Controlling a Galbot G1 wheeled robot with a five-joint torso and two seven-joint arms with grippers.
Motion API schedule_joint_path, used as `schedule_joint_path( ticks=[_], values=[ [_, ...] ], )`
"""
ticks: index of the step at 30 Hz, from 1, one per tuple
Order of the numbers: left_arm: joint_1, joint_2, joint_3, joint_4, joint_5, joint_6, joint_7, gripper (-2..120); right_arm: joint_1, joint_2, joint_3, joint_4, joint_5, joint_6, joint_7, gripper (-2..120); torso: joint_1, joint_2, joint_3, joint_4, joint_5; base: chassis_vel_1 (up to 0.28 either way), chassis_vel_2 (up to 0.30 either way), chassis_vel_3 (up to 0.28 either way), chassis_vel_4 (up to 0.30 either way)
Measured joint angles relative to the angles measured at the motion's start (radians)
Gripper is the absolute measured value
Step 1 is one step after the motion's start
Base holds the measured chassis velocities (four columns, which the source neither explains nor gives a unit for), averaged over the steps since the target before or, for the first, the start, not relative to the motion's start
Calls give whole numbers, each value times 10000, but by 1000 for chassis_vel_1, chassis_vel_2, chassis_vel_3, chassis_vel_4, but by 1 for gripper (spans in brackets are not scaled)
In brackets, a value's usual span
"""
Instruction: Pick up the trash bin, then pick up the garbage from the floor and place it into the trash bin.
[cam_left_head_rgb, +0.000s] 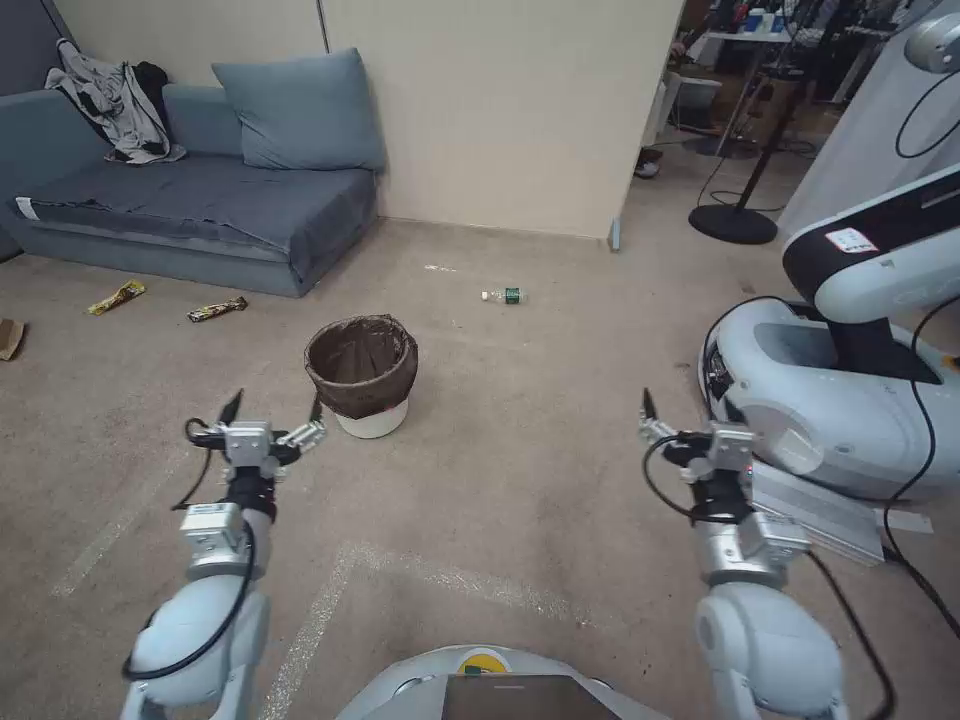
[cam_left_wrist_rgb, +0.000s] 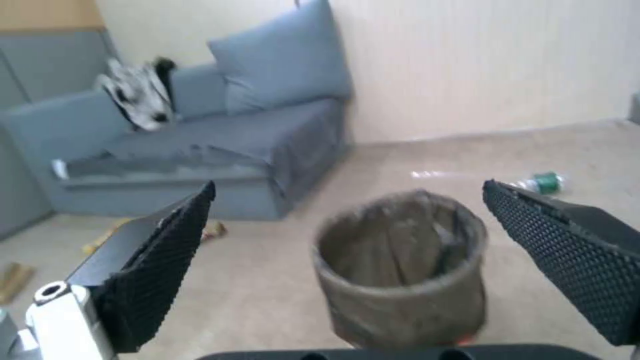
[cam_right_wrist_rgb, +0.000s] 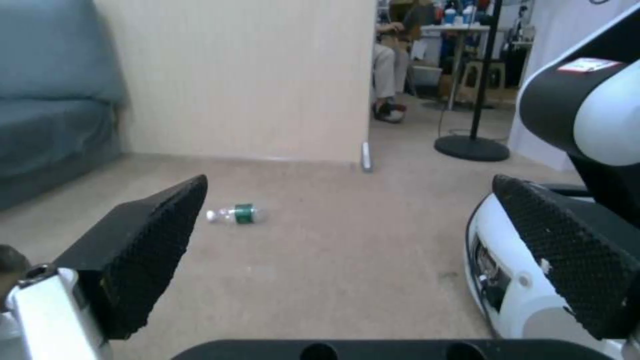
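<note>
Fingers wide on left gripper (cam_left_head_rgb: 272, 408), just short of trash bin (cam_left_head_rgb: 361, 375) upright on floor. Right gripper (cam_left_head_rgb: 690, 415) likewise spread, moving. Bin pickup step; next: close in, grip rim. Bottle (cam_left_head_rgb: 505, 295) beyond.

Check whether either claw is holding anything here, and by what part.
Nothing is held. The left claw is open just short of the trash bin; the right claw is open over bare floor.
</note>
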Motion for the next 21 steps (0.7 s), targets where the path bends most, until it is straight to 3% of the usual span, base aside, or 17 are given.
schedule_joint_path(
  ticks=[7,21],
  values=[
    [175,59,-203,-419,-25,587,325,100,-87,31,77,80,102,-190,-321,100,0,0,0,3,1,0,0,0,0],
    [315,-11,-102,-103,61,263,371,100,-176,17,80,-128,197,-146,-561,100,0,-1,0,2,3,0,0,0,0]
  ],
)
